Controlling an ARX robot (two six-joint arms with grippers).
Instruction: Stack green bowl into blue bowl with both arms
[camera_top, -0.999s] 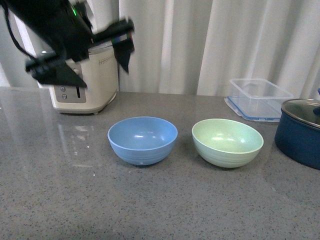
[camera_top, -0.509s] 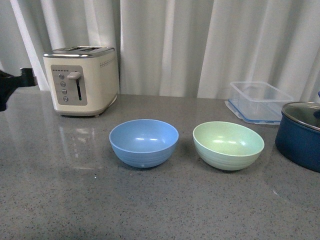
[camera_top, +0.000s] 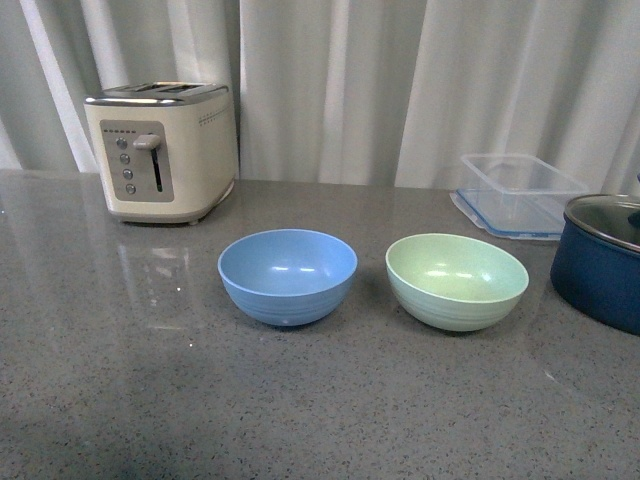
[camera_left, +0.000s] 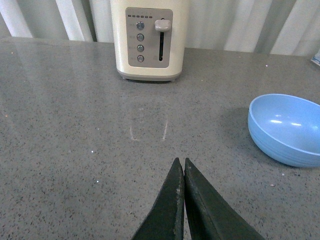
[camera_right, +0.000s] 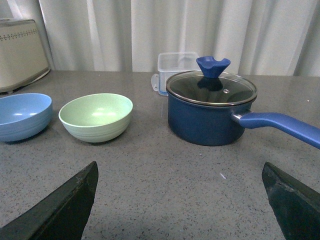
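Note:
The pale green bowl (camera_top: 457, 281) sits upright on the grey counter, right of the light blue bowl (camera_top: 287, 276), a small gap between them. Both are empty. Neither arm shows in the front view. My left gripper (camera_left: 181, 161) is shut and empty above bare counter, with the blue bowl (camera_left: 286, 128) some way off to one side. My right gripper (camera_right: 180, 172) is open wide and empty above the counter, with the green bowl (camera_right: 96, 116) and the blue bowl (camera_right: 22, 115) ahead of it.
A cream toaster (camera_top: 163, 150) stands at the back left. A clear plastic container (camera_top: 517, 194) sits at the back right. A dark navy pot with glass lid (camera_top: 603, 260) and long blue handle (camera_right: 280, 125) stands right of the green bowl.
The left arm, raised in front of the toaster a second ago, has swung out leftward and left the front view. The bowls have not moved.

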